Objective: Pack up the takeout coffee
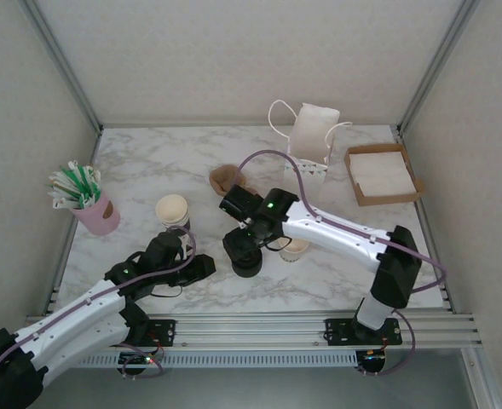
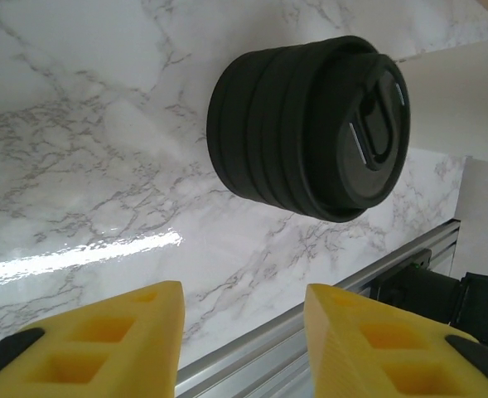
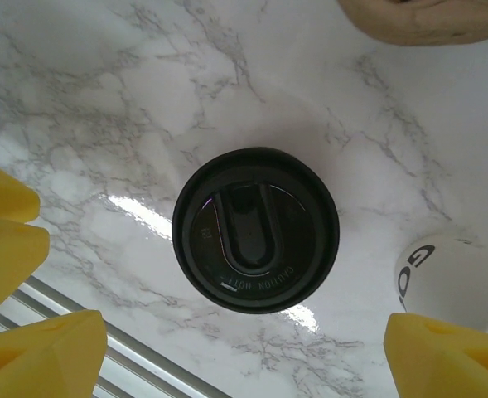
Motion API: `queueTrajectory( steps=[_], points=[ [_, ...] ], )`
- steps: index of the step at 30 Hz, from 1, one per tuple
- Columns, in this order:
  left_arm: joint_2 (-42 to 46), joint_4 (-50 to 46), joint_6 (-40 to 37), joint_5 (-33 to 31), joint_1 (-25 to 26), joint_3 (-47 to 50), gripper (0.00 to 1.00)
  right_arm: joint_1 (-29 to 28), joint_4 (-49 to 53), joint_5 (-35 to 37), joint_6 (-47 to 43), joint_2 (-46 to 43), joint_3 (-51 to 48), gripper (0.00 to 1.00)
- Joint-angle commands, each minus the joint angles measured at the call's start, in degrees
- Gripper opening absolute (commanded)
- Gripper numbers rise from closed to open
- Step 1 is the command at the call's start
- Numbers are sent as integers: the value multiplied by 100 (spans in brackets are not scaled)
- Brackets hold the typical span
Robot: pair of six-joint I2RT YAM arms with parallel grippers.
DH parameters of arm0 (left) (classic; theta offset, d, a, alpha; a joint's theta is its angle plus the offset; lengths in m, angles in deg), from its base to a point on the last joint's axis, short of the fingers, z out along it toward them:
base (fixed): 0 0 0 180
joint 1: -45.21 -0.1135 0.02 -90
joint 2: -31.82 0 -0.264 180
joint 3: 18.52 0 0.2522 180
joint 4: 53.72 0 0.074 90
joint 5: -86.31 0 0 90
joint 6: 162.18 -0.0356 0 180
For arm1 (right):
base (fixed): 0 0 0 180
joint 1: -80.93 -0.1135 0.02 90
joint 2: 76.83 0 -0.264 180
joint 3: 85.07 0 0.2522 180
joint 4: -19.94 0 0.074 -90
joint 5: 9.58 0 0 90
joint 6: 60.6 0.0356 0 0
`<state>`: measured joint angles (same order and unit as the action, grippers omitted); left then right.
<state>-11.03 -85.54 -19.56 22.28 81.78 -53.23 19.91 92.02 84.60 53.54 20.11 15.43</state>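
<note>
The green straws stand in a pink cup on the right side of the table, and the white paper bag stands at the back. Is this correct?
No: the top external view shows the pink cup with the green straws on the left side of the table. The white paper bag does stand at the back.

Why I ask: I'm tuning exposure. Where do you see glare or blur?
Left wrist: a white glare streak on the marble table, the yellow fingers soft, the lids sharp. Right wrist: glare patches flank the lids, embossed text readable. Top: even light, faint shadows.
</note>
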Motion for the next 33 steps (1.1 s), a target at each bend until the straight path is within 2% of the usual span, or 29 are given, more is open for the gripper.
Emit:
queueTrajectory(
  steps=[1, 8, 14, 33],
  points=[
    [-90, 602, 77, 400, -150, 233, 40, -51, 327, -90, -88, 343, 321, 86],
    [-325, 1293, 128, 962, -401, 586, 40, -46, 447, 48, -93, 842, 508, 85],
    [-563, 1496, 53, 1146, -482, 656, 40, -51, 383, -27, -76, 1111, 511, 85],
    [-942, 1581, -141, 1217, -582, 698, 39, -51, 338, -120, -57, 1565, 599, 82]
  ],
)
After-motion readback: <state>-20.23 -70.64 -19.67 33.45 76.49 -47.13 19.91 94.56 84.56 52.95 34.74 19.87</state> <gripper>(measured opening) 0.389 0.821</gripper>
